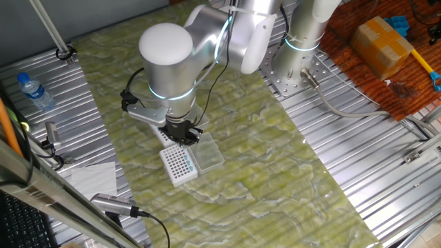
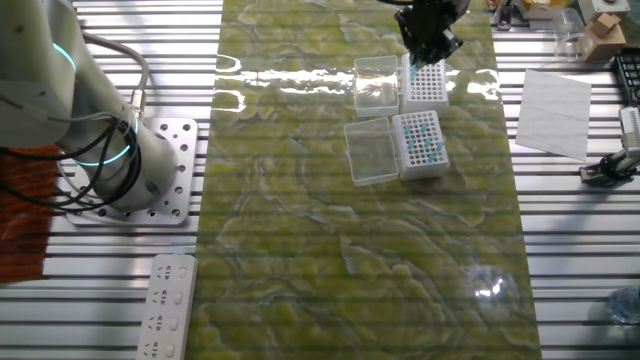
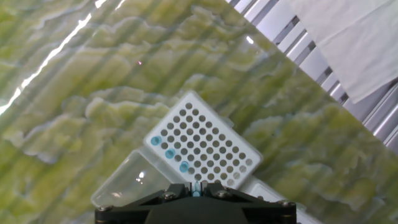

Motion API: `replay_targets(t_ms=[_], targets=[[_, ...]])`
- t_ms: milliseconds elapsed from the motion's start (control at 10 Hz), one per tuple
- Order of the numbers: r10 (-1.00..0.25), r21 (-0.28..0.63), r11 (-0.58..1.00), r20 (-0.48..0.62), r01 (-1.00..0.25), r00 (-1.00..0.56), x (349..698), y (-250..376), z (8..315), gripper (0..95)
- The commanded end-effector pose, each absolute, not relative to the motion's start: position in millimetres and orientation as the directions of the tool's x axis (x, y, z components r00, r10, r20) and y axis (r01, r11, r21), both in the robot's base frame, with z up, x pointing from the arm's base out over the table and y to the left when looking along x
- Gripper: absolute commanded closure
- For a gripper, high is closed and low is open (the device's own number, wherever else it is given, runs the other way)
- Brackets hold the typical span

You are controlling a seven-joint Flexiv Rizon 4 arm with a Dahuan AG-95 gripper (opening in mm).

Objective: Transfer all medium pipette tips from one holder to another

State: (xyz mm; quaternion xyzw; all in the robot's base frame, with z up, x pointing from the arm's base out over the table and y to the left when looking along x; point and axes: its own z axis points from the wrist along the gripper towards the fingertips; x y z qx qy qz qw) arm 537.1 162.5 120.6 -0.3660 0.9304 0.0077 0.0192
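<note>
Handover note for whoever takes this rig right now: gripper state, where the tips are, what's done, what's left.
Gripper: raised over the holders, jaws apparently shut on one blue-topped tip.
Holder below the hand: three tips in a row along one edge, other holes bare.
Second holder: a cluster of blue tips sits in it.
Done: seemingly three tips placed.
Left: seat the held tip, then move the cluster across.
</note>
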Motion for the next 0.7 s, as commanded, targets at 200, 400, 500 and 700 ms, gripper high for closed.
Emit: replay_targets(t_ms=[200,400,500,700], targets=[[-0.68,-0.004,0.733,-0.041,-0.68,-0.732,536.5,164.1,118.3,95.0],[-0.678,-0.007,0.735,-0.043,-0.678,-0.734,536.6,165.9,116.7,95.0],[-0.681,-0.009,0.732,-0.044,-0.681,-0.731,536.8,166.0,116.2,95.0],[-0.685,-0.012,0.728,-0.047,-0.685,-0.727,537.1,165.8,115.5,95.0]])
